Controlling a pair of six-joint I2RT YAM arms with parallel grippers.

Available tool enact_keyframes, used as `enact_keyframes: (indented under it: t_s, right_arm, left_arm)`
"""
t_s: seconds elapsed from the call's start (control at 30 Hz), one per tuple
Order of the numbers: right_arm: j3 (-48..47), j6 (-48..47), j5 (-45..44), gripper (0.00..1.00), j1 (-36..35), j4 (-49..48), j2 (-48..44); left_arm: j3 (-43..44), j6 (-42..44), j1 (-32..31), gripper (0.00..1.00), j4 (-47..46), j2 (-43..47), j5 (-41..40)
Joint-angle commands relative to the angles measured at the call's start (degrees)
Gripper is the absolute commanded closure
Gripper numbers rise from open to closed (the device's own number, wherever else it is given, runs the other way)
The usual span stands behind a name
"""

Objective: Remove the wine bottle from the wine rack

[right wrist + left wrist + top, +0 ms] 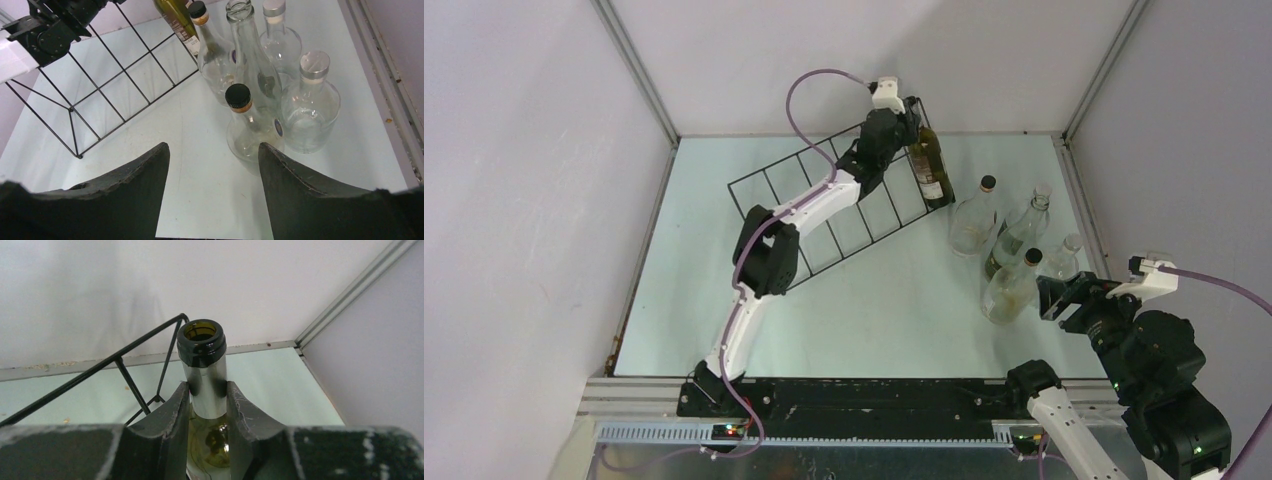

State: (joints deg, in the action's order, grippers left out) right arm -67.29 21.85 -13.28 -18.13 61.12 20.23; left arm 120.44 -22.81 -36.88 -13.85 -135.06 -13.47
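The wine bottle (930, 166) is olive green with a dark label and an open mouth. It stands tilted at the far right end of the black wire wine rack (824, 215). My left gripper (904, 122) is shut on its neck. In the left wrist view the fingers (175, 410) clamp the neck just below the bottle's mouth (201, 337), with a rack wire (120, 360) at the left. My right gripper (212, 150) is open and empty, high over the table, facing the clear bottles. The wine bottle (175, 15) and the rack (115, 85) also show in the right wrist view.
Several clear glass bottles stand grouped at the right of the table, one with a black cap (1010, 287) closest to my right gripper (1052, 295), another black-capped one (974, 220) next to the wine bottle. Walls enclose the table on three sides.
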Motion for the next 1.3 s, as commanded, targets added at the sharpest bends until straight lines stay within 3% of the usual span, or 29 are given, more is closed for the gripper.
enact_keyframes:
  t_s: [0.0, 0.5, 0.77, 0.93, 1.27]
  right_arm:
    - [-1.38, -0.26, -0.56, 0.31, 0.11, 0.33, 0.42]
    - [-0.86, -0.81, -0.40, 0.31, 0.12, -0.11, 0.04]
    - [-0.83, -0.82, -0.33, 0.31, 0.12, -0.16, 0.44]
    - [-0.78, -0.82, -0.33, 0.31, 0.13, -0.04, 0.43]
    - [-0.64, -1.16, -0.78, 0.31, 0.14, 0.25, 0.59]
  left_arm:
    - [-1.84, 10.28, -1.05, 1.00, -3.18, 7.92, -3.41]
    - [-7.69, 21.04, -4.90, 1.00, -6.25, 14.49, -4.74]
    - [-9.92, 20.92, -5.72, 1.00, -8.71, 16.59, -4.25]
    - [-16.44, 19.46, -5.79, 1.00, -13.77, 18.29, -3.48]
    - [-19.47, 18.09, -5.77, 0.97, -14.58, 17.80, -4.69]
